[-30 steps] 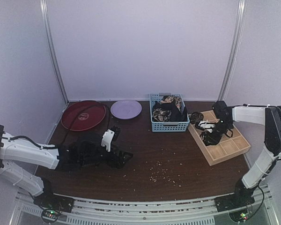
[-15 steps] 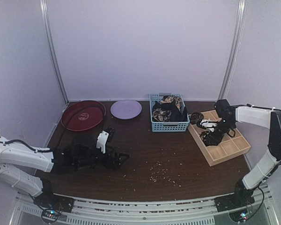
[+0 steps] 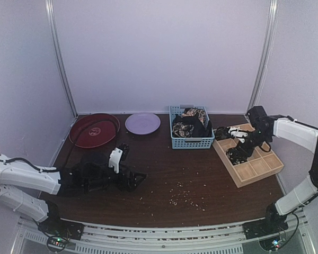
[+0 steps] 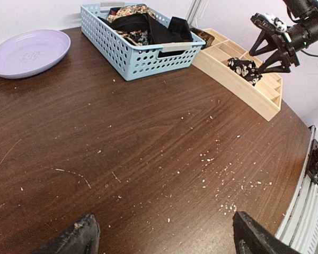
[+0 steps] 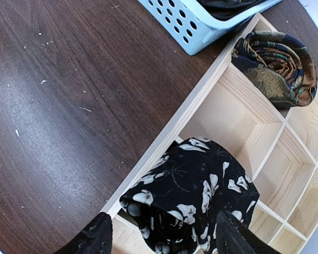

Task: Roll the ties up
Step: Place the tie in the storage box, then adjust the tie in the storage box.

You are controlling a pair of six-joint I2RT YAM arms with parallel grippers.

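A rolled black tie (image 5: 193,182) with white floral print lies in a compartment of the wooden tray (image 5: 222,100). My right gripper (image 5: 163,225) hangs open just above it, one finger on each side, touching nothing. From above, the right gripper (image 3: 244,142) is over this tie (image 3: 236,155). A second rolled tie (image 5: 273,58), dark blue and brown, fills the tray's corner compartment. More ties (image 3: 190,121) are heaped in the blue basket (image 3: 192,142). My left gripper (image 4: 164,222) is open, low over bare table, far from the ties.
A red plate (image 3: 94,130) and a purple plate (image 3: 142,123) sit at the back left. Crumbs (image 3: 180,194) are scattered on the brown table in front of the basket. The tray (image 3: 254,170) lies by the right edge.
The right gripper has opened and lifted off the rolled floral tie, which stays in the tray. The left arm drew back to the left, then held still.
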